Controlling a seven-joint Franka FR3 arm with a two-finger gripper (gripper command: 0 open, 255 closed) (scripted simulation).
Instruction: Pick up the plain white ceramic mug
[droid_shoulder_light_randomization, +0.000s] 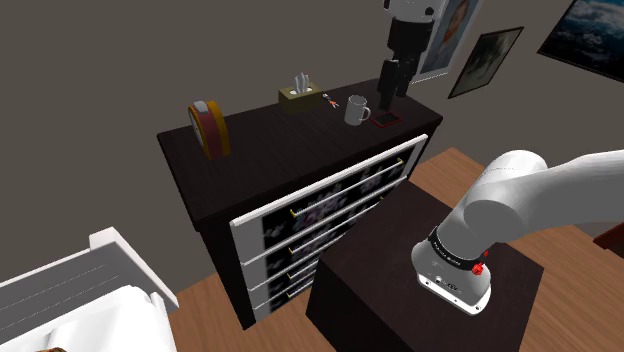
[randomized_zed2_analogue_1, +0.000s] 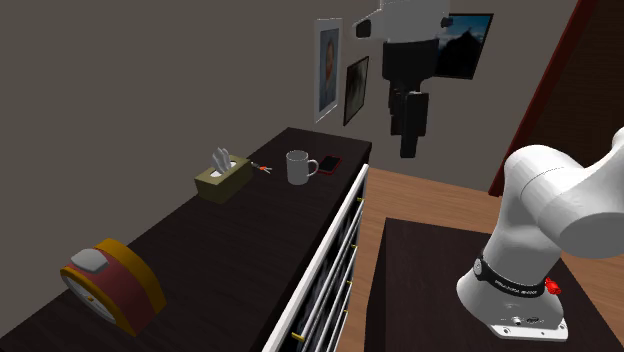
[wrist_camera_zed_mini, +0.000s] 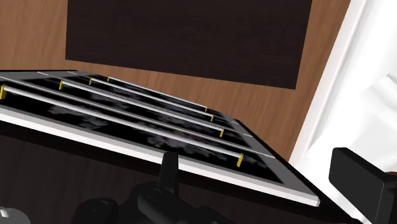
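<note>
A white mug (droid_shoulder_light_randomization: 357, 110) (randomized_zed2_analogue_1: 298, 167) stands upright on the dark dresser top (droid_shoulder_light_randomization: 290, 150) (randomized_zed2_analogue_1: 230, 235), near its far end, handle toward a red-edged phone (droid_shoulder_light_randomization: 387, 119) (randomized_zed2_analogue_1: 328, 163). My black gripper (droid_shoulder_light_randomization: 387, 98) (randomized_zed2_analogue_1: 408, 150) hangs in the air well above the dresser's height, to the right of the mug in both exterior views and apart from it. In the wrist view the gripper (wrist_camera_zed_mini: 254, 162) stands open with nothing between the fingers, and the dark, white-edged drawer fronts (wrist_camera_zed_mini: 146, 121) lie beyond them.
Also on the dresser top are a tissue box (droid_shoulder_light_randomization: 298, 93) (randomized_zed2_analogue_1: 222, 178), a small orange item (droid_shoulder_light_randomization: 330, 100) (randomized_zed2_analogue_1: 262, 167) and a red and orange clock (droid_shoulder_light_randomization: 208, 128) (randomized_zed2_analogue_1: 110, 285). Framed pictures (randomized_zed2_analogue_1: 327, 65) hang on the wall. The dark stand (droid_shoulder_light_randomization: 430, 290) sits on the wood floor.
</note>
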